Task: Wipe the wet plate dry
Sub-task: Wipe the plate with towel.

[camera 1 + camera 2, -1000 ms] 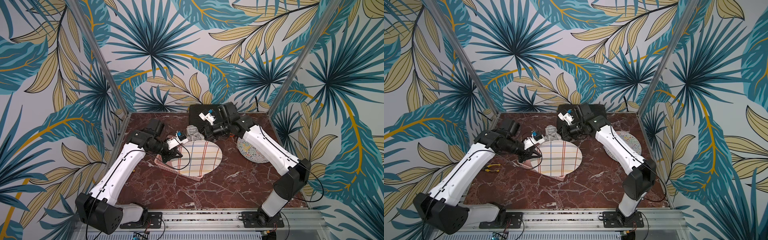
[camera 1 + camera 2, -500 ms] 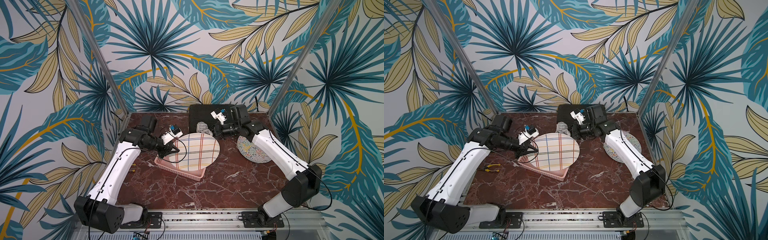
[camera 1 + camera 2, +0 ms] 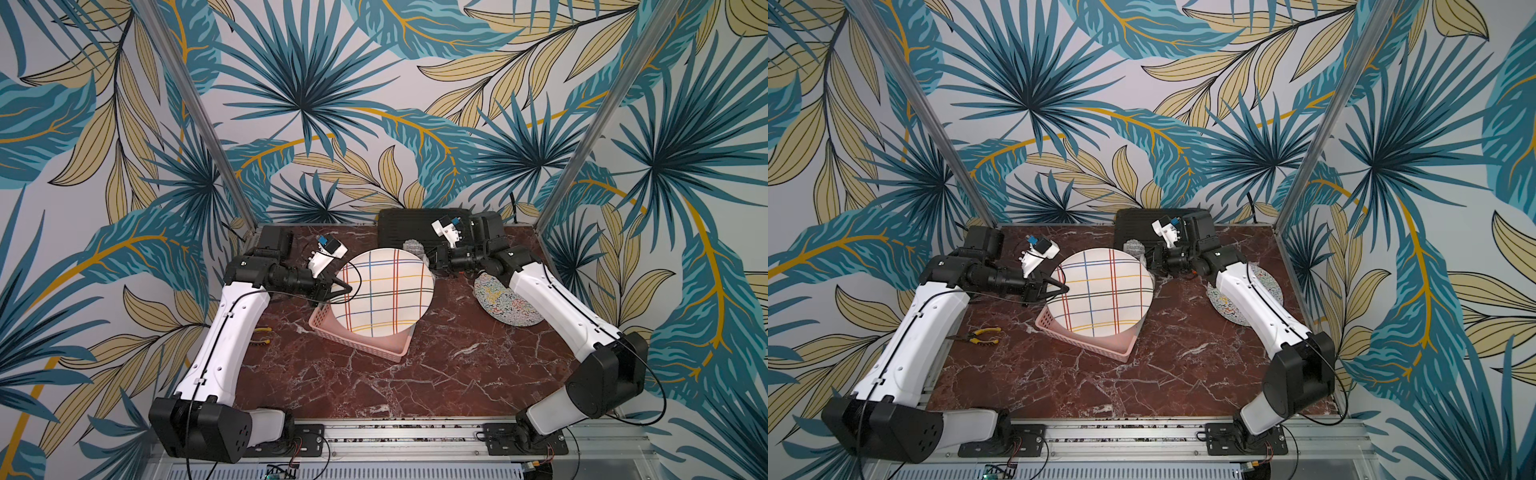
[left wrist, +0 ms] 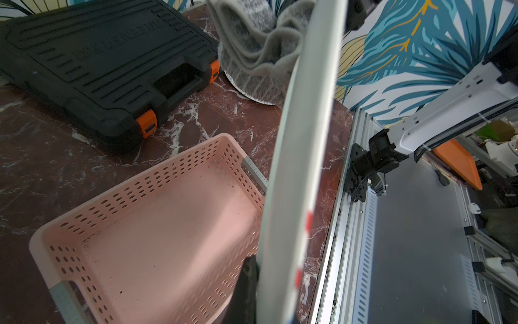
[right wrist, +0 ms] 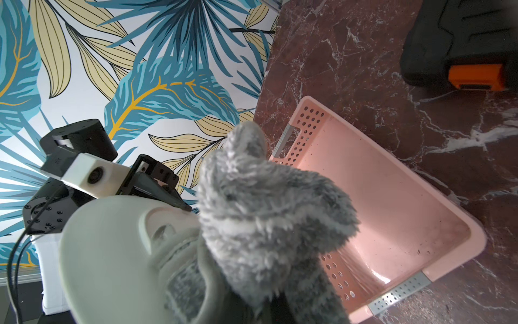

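Now | left hand [image 3: 348, 288] clamped on plate [image 3: 386, 291] rim | right hand [image 3: 431, 261] pinching cloth [image 3: 413, 246] at plate's back | advice: steady plate, press firmly

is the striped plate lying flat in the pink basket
No, the left gripper holds the striped plate tilted up on its edge above the pink basket.

Bright, even, diffuse light filled both top views, leaving only soft shadows on the marble tabletop [image 3: 374, 386] around the plaid plate [image 3: 384, 293]; in the wrist views that plate's rim and the grey cloth [image 5: 266, 213] beside it were blurred
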Available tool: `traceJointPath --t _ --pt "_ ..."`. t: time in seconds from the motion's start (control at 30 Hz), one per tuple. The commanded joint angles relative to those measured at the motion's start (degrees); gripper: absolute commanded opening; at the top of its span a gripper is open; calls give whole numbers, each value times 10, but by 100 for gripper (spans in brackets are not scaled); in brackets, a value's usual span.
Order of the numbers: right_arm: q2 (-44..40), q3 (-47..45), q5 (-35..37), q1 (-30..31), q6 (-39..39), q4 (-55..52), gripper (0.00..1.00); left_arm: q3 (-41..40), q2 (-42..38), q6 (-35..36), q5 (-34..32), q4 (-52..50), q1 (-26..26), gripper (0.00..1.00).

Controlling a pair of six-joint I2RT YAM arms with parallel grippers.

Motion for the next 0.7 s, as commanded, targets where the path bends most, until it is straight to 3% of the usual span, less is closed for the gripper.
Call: traceJointPath --t 0.0,0.23,0.47,0.67 --pt "-24 -21 -54 15 1 -32 0 -3 0 -106 1 130 35 0" --pt "-24 -43 -56 10 15 -5 0 -34 -1 -177 37 199 65 0" --pt "-26 -60 -51 6 52 50 0 -49 1 -187 78 203 66 0" --pt "-24 -81 -43 1 78 87 0 -64 -1 -256 94 249 68 0"
